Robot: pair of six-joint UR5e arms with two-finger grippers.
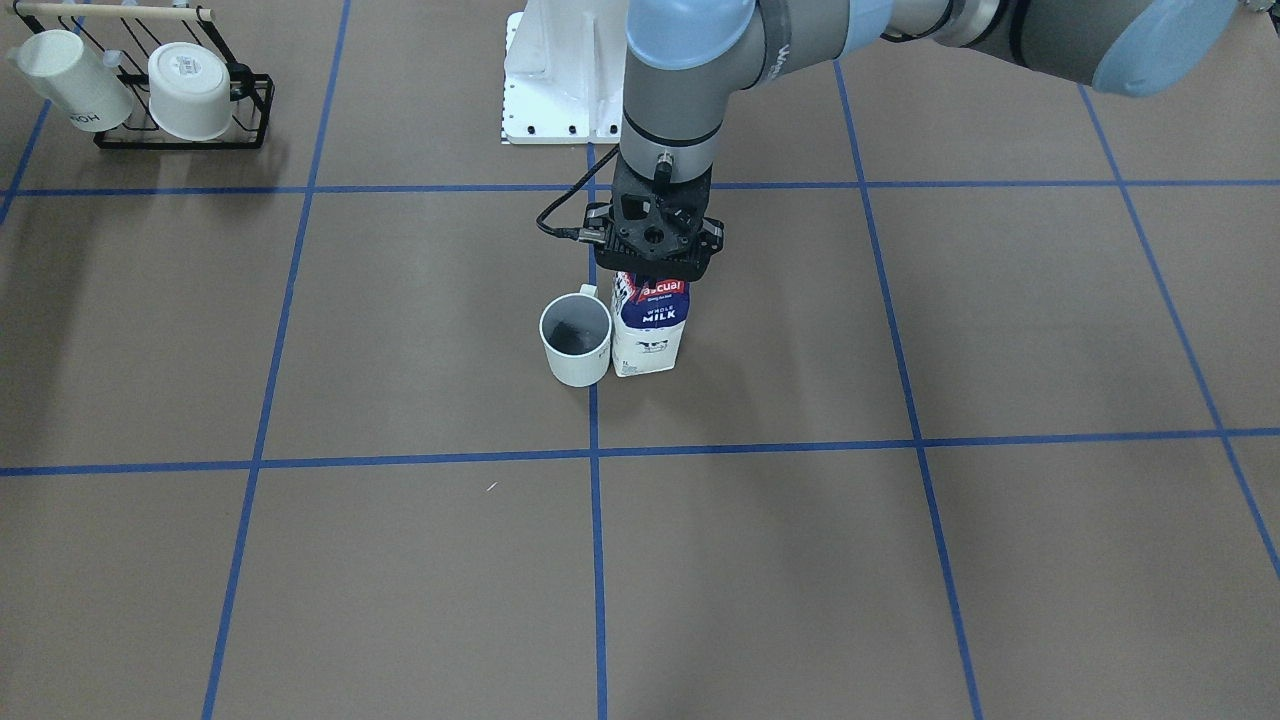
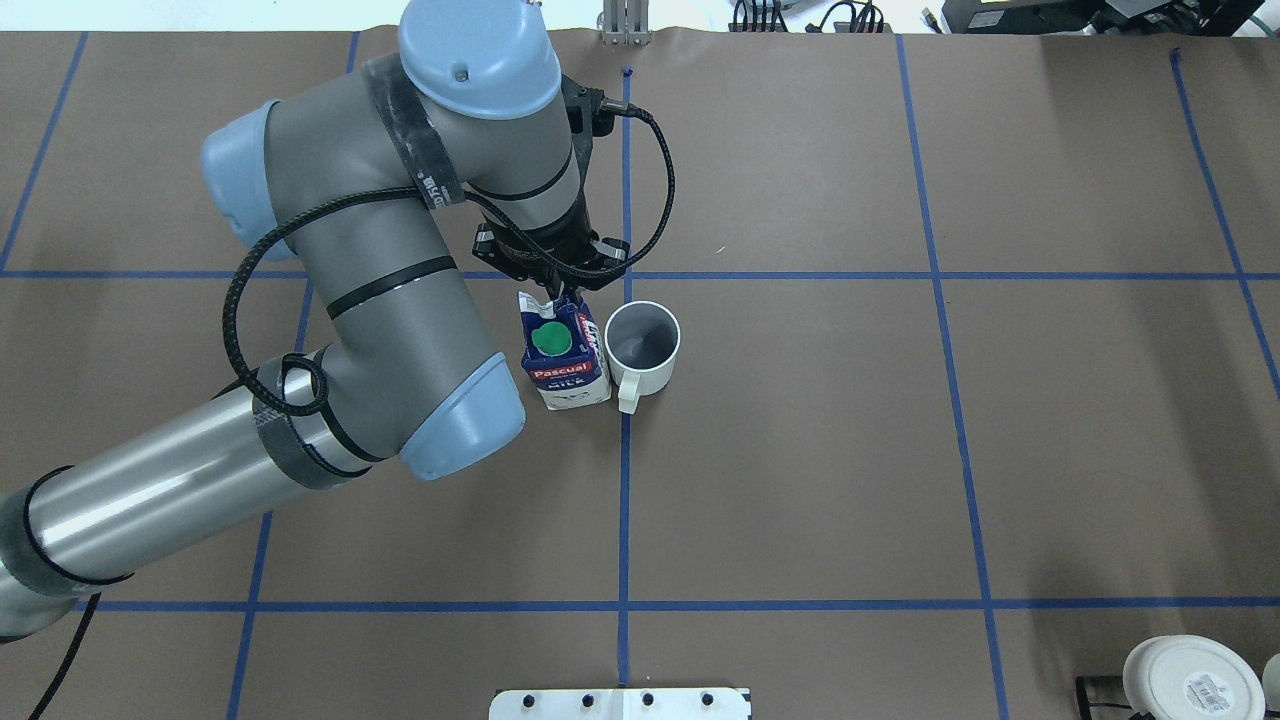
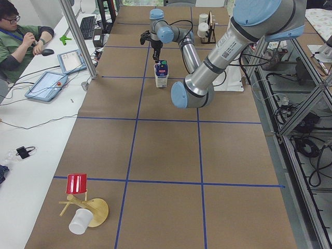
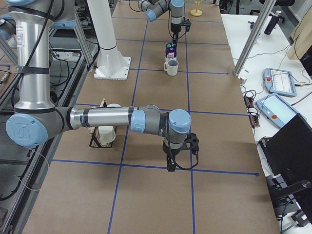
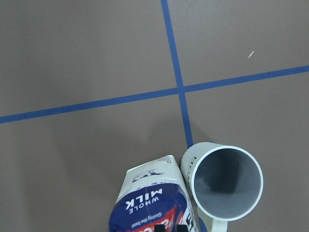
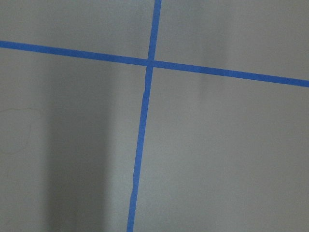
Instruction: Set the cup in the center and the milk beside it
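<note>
Milk (image 2: 565, 355) upright on table (image 2: 1100, 450), at center (image 2: 700, 430), just left of middle tape line (image 2: 624, 500) in overhead view. Cup (image 2: 642, 345) just beside it, mouth up, on that line, handle toward robot base. Cup wall and carton edge touching or nearly so; cannot tell which, gap too tight in overhead and wrist views alike.

Left claw (image 2: 555, 295) straight down over carton, starting to open at milk's top gable ridge. Green cap (image 2: 548, 338) uncovered on slope facing robot. Left arm in from overhead view's left, bulky elbow over table left of carton.

Bare brown paper right of cup and beyond the pair, out to next tape lines.

Right claw (image 4: 171, 166) well apart from pair, pointed down close over table near a tape crossing; released or clenched, cannot tell.

Rack (image 1: 185, 100) with two white cups near robot-side table edge, on robot's right, far from pair.
</note>
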